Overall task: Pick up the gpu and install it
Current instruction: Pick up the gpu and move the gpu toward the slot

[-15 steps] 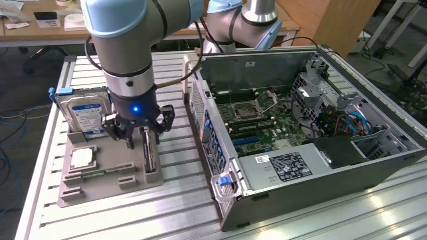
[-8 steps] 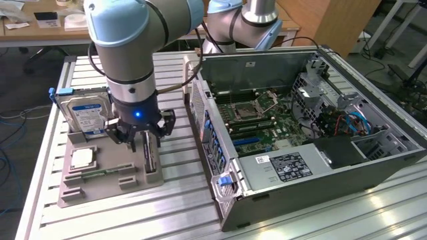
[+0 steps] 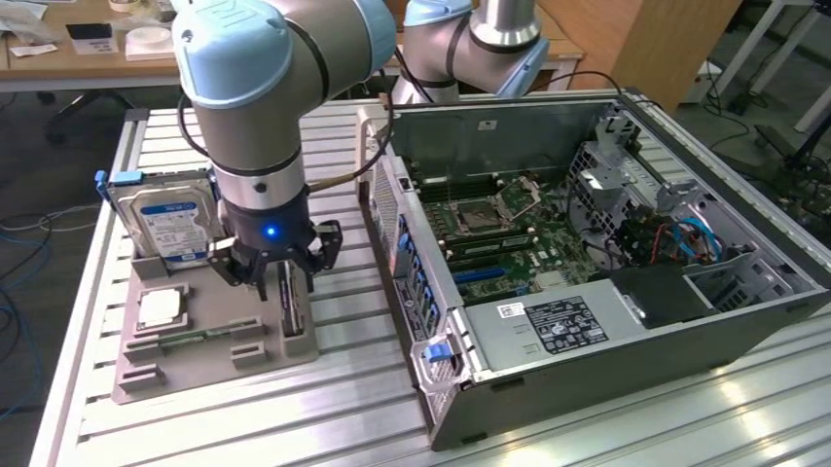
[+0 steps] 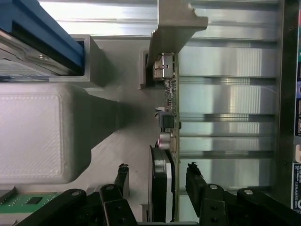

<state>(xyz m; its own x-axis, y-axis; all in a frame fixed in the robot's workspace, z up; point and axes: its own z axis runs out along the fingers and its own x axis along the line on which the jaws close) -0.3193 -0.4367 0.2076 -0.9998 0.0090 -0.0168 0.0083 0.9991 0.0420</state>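
Observation:
The gpu (image 3: 291, 309) stands on its edge in a slot of the grey holder tray (image 3: 195, 365), a thin dark card. In the wrist view I see the gpu (image 4: 168, 117) edge-on, with its pale metal bracket (image 4: 176, 23) at one end and the black fan (image 4: 160, 188) near my fingers. My gripper (image 3: 278, 277) is lowered over the card. The gripper (image 4: 157, 167) is open, with one black finger (image 4: 122, 174) on each side of the card. A small gap shows on both sides, and nothing is gripped.
A silver hard drive (image 3: 169, 229) with a blue-white label stands at the tray's far end. A green memory stick (image 3: 195, 338) lies in the tray. The open computer case (image 3: 727, 331) with its motherboard (image 3: 507, 233) lies at the exterior view's right, on the slatted metal table (image 3: 350, 409).

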